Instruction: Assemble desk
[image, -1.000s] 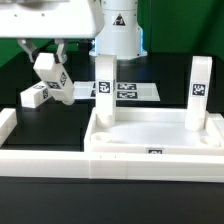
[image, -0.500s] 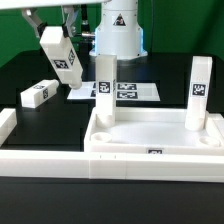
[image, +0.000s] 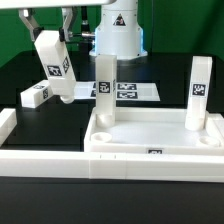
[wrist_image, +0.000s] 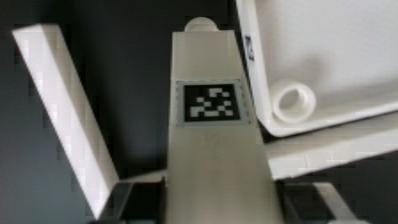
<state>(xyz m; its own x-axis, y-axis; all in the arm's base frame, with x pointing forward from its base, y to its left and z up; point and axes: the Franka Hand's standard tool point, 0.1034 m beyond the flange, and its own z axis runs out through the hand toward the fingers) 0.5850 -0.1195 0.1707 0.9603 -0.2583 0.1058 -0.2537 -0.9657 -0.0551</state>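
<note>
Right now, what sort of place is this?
Probably a robot-assembly lab bench: black table, tagged white desk top with two legs standing in it, marker board, gripper holding a third leg.

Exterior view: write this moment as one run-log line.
fingers: shut on held leg, tilted | desk top: two legs upright | spare leg: lying flat

Table: black, matte top.
Desk top: white tray lying flat toward the exterior view's right, close behind the front rail; it seems to touch the rail, though the seam is hard to make out.
Loose leg: white block on its side at the exterior view's left, well apart from the desk top.
Marker board: thin sheet behind the desk top.
Front rail: long white bar along the near edge.
Side rail: short white piece at the exterior view's left edge.
</note>
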